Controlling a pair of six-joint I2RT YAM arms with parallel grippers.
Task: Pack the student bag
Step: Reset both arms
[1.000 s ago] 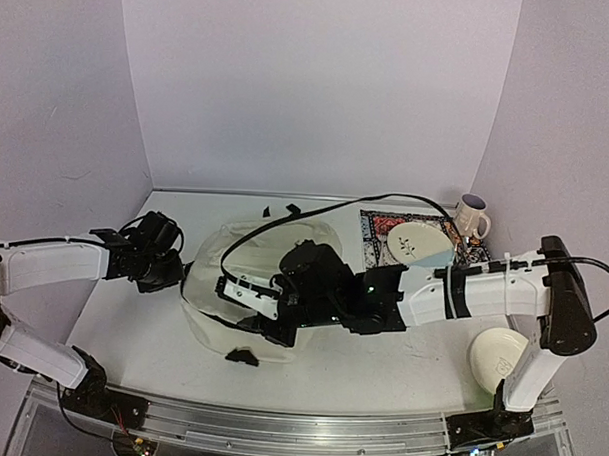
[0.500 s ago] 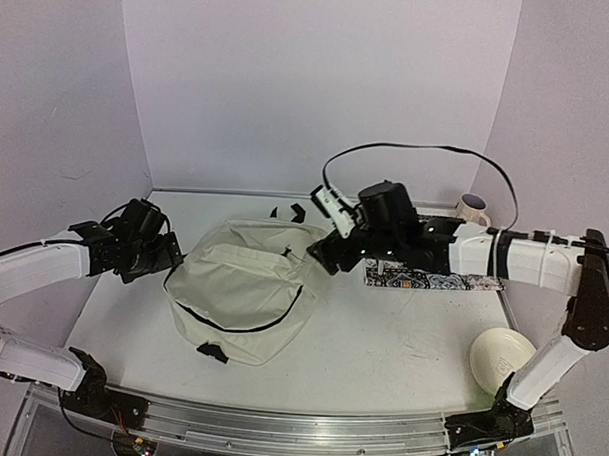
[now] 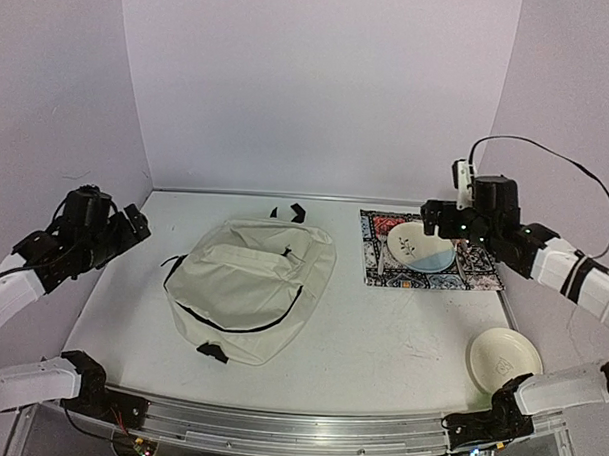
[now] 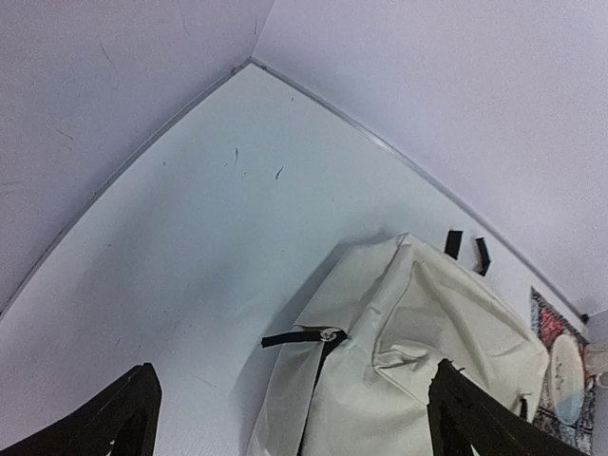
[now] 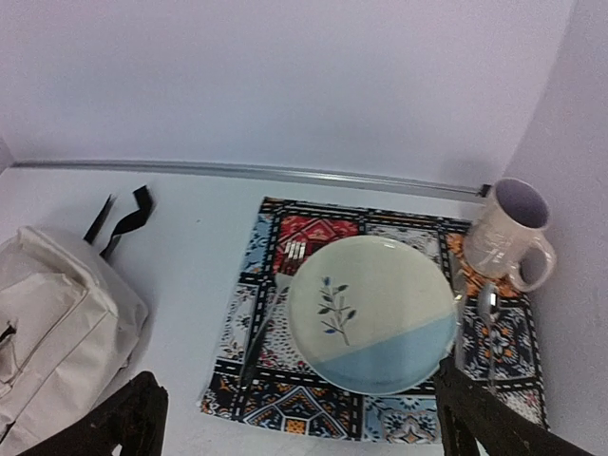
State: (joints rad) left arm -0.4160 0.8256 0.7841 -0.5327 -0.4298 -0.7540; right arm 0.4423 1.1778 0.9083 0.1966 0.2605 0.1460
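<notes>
The student bag (image 3: 252, 286), a cream fabric backpack with a black zipper line, lies flat on the white table left of centre. Its black straps (image 3: 290, 213) stick out at the far end. In the left wrist view the bag (image 4: 418, 361) shows a zipper pull with a black tab (image 4: 294, 338). My left gripper (image 3: 135, 222) hangs open and empty, raised off the bag's left side. My right gripper (image 3: 430, 217) is open and empty, high above the placemat and well right of the bag (image 5: 47, 323).
A patterned placemat (image 5: 275, 380) at the back right carries a cream and blue plate (image 5: 370, 313), a fork (image 5: 261, 328), a spoon (image 5: 486, 309) and a mug (image 5: 508, 233). A cream bowl (image 3: 503, 357) sits near the right arm's base. Purple walls enclose the table.
Both grippers opened and pulled away from the bag. The right arm swung from over the bag to above the placemat, the left arm drew back leftward, and the bag settled flat.
</notes>
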